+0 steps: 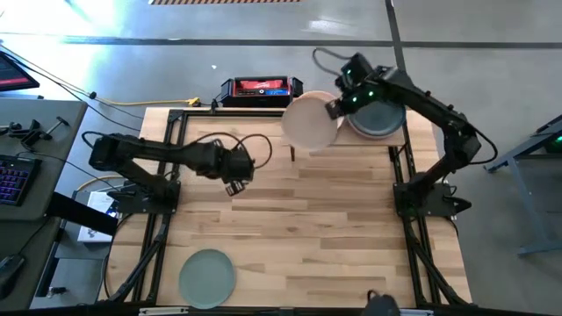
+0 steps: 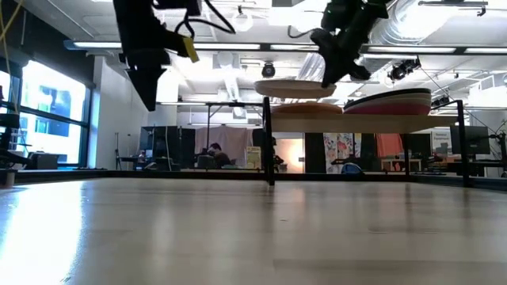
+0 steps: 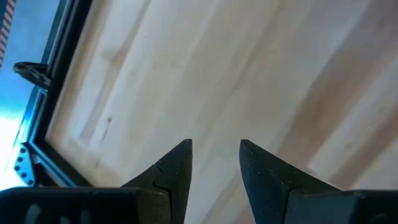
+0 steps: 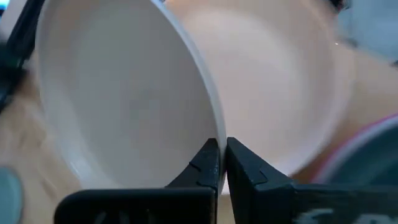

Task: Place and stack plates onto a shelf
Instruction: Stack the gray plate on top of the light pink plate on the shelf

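1. Where the shelf [image 1: 351,132] stands, a pale beige-grey plate [image 1: 309,120] is held above a peach plate [image 4: 292,93].
2. Its rim is pinched by the nearly closed right gripper [image 4: 222,163].
3. Left gripper [image 3: 214,155] is seen narrowly parted, empty, well apart from the shelf.

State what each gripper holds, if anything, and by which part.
The right gripper pinches the white-grey plate by its rim, above the shelf. The left gripper holds nothing; its jaws are open over the table.
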Controlling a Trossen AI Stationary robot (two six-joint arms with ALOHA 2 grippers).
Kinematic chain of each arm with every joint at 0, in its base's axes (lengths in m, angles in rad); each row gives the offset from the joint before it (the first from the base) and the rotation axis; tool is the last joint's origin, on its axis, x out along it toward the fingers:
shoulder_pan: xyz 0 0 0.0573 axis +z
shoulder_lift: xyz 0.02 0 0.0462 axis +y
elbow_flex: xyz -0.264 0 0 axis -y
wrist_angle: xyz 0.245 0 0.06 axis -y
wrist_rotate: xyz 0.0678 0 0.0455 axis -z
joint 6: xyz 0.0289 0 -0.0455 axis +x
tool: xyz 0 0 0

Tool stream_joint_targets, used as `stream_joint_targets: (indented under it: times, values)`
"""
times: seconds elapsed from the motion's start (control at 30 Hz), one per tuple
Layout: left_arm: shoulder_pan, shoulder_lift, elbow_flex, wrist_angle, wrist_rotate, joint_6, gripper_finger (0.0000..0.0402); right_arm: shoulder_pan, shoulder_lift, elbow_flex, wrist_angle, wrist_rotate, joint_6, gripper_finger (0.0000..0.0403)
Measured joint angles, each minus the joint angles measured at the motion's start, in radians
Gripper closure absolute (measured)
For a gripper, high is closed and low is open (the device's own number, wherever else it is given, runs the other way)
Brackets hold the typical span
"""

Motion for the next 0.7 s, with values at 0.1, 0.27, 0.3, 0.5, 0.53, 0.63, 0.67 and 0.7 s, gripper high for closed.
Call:
stream_joint_targets:
  times: [0.1, 0.27, 0.3, 0.5, 0.53, 0.63, 0.67, 0.7]
  values:
    - [0.044, 0.000, 0.000, 0.000, 0.000, 0.034, 0.0277, -0.071, 0.000, 0.000, 0.022, -0.011, 0.001, 0.0403]
    - [0.108, 0.000, 0.000, 0.007, 0.000, 0.083, 0.0277, -0.159, 0.003, 0.000, 0.039, -0.058, 0.003, 0.0403]
    - [0.119, 0.000, 0.000, 0.008, 0.000, 0.089, 0.0277, -0.169, 0.003, 0.000, 0.038, -0.061, 0.002, 0.0403]
    - [0.178, 0.000, 0.000, 0.011, 0.000, 0.110, 0.0277, -0.188, 0.003, 0.000, 0.038, -0.064, -0.001, 0.0403]
    - [0.185, 0.000, 0.000, 0.011, 0.000, 0.110, 0.0277, -0.187, 0.003, 0.000, 0.038, -0.064, -0.003, 0.0403]
    - [0.204, 0.000, 0.000, 0.011, 0.000, 0.111, 0.0277, -0.182, 0.003, 0.000, 0.035, -0.059, -0.005, 0.0403]
    - [0.208, 0.000, 0.000, 0.011, 0.000, 0.110, 0.0277, -0.178, 0.003, 0.000, 0.034, -0.053, -0.009, 0.0403]
    - [0.212, 0.000, 0.000, 0.011, 0.002, 0.110, 0.0277, -0.174, 0.003, 0.000, 0.031, -0.049, -0.016, 0.0403]
